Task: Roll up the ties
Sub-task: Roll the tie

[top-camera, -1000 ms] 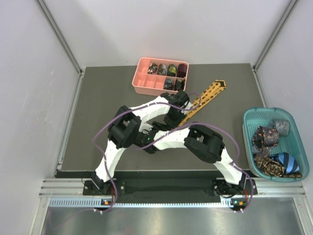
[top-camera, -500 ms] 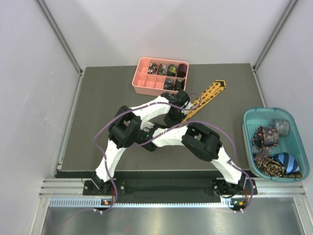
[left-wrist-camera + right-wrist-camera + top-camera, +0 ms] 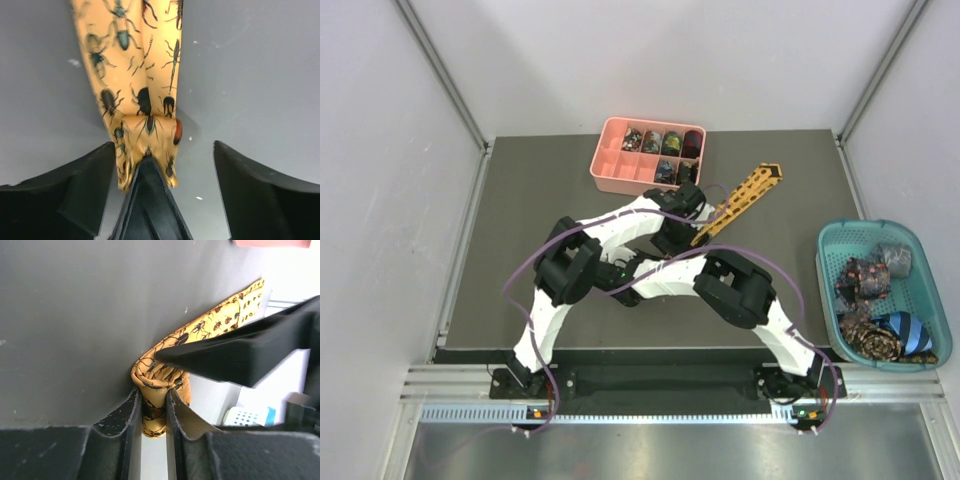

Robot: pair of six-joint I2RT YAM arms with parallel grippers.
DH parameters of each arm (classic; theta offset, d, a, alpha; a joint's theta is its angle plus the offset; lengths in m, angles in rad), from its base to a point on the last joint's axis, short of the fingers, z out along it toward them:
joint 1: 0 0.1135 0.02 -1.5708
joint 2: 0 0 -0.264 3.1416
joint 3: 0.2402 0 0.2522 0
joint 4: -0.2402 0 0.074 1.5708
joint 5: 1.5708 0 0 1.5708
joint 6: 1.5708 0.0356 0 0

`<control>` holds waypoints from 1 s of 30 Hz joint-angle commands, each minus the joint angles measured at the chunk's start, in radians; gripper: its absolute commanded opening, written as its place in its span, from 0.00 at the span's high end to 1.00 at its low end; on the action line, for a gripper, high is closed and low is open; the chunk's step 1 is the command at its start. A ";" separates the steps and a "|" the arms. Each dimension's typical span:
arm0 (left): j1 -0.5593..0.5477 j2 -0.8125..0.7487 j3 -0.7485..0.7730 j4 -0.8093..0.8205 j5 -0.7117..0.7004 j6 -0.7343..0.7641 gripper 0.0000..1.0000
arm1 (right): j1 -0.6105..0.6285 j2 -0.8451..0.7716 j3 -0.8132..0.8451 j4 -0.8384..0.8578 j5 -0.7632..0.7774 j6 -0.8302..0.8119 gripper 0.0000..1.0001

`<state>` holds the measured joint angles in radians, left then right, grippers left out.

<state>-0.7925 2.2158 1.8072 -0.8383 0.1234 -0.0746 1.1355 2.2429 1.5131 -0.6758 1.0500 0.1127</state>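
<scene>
Left wrist: left tool (image 3: 164, 156) has opened around the tie (image 3: 134, 65).

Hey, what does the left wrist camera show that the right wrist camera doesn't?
Only the left wrist view: the left end effector open, its two fingers spread wide on either side of the folded end of the yellow tie. Only the right wrist view: the right end effector shut on the tie's bunched end, plus a sliver of the pink tray. Both: the yellow tie stretching away over the dark table.
</scene>
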 commanded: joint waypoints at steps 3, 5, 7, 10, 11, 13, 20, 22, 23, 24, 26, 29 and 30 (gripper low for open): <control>0.062 -0.270 -0.139 0.248 -0.021 -0.094 0.09 | -0.037 -0.058 -0.034 0.033 -0.148 -0.002 1.00; 0.099 -0.336 -0.246 0.322 -0.068 -0.131 0.02 | -0.037 -0.090 -0.060 0.068 -0.185 -0.018 1.00; 0.139 -0.433 -0.314 0.416 -0.096 -0.178 0.01 | -0.037 -0.118 -0.095 0.099 -0.205 -0.031 1.00; 0.226 -0.562 -0.460 0.537 -0.114 -0.275 0.01 | -0.045 -0.172 -0.129 0.139 -0.258 -0.038 1.00; 0.255 -0.624 -0.542 0.577 -0.110 -0.309 0.01 | -0.051 -0.199 -0.136 0.156 -0.293 -0.044 1.00; 0.355 -0.686 -0.636 0.702 -0.050 -0.406 0.01 | -0.062 -0.238 -0.155 0.176 -0.341 -0.047 1.00; 0.516 -0.831 -0.897 0.859 -0.005 -0.530 0.01 | -0.124 -0.357 -0.221 0.260 -0.566 -0.067 1.00; 0.539 -0.835 -0.917 0.861 -0.007 -0.550 0.01 | -0.153 -0.393 -0.249 0.288 -0.654 -0.071 1.00; 0.545 -0.838 -0.937 0.870 -0.005 -0.557 0.01 | -0.166 -0.405 -0.257 0.298 -0.689 -0.074 1.00; 0.559 -0.841 -0.948 0.875 -0.005 -0.567 0.01 | -0.175 -0.414 -0.273 0.306 -0.723 -0.073 1.00; 0.569 -0.846 -0.977 0.884 -0.001 -0.573 0.01 | -0.212 -0.445 -0.289 0.331 -0.818 -0.071 1.00; 0.575 -0.863 -1.013 0.875 -0.019 -0.577 0.01 | -0.266 -0.471 -0.317 0.358 -0.947 -0.064 1.00; 0.575 -0.869 -1.026 0.899 -0.013 -0.567 0.01 | -0.278 -0.473 -0.329 0.364 -0.982 -0.062 1.00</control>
<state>-0.2253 1.4010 0.8116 -0.0387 0.1043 -0.6270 0.8928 1.8210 1.2037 -0.3878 0.2760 0.0429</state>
